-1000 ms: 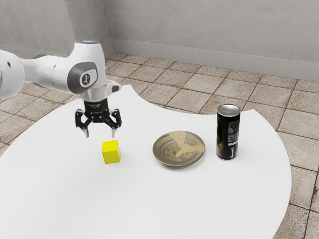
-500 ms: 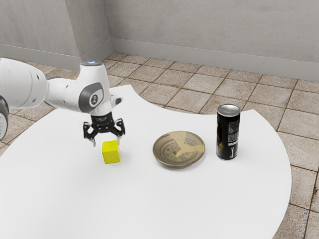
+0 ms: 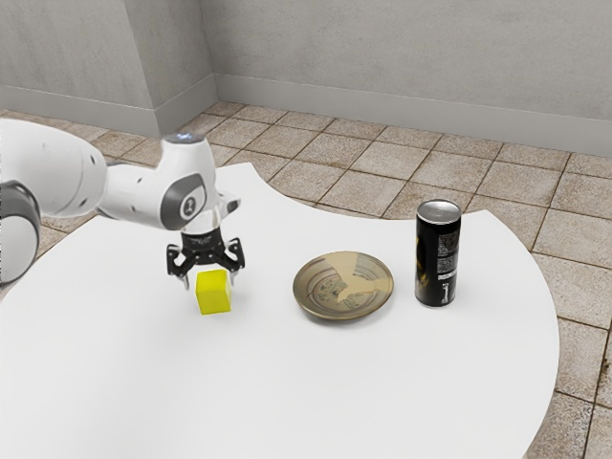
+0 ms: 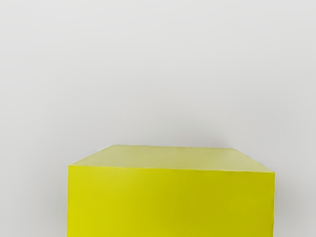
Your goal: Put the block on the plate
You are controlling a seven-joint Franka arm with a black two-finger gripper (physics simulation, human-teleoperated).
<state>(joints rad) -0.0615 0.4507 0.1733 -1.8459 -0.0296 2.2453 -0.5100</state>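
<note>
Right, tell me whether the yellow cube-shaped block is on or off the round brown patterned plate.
Off: the block sits on the white table, apart from the plate, toward the exterior view's left.

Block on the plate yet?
No, the yellow block sits on the white table, apart from the plate.

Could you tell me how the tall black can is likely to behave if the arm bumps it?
The tall, black, cylindrical metal can would probably tip fairly easily, being much taller than its base is wide. Once down, its round sides would likely let it roll. Its smooth, shiny surface may also be somewhat slippery to grip.
</note>
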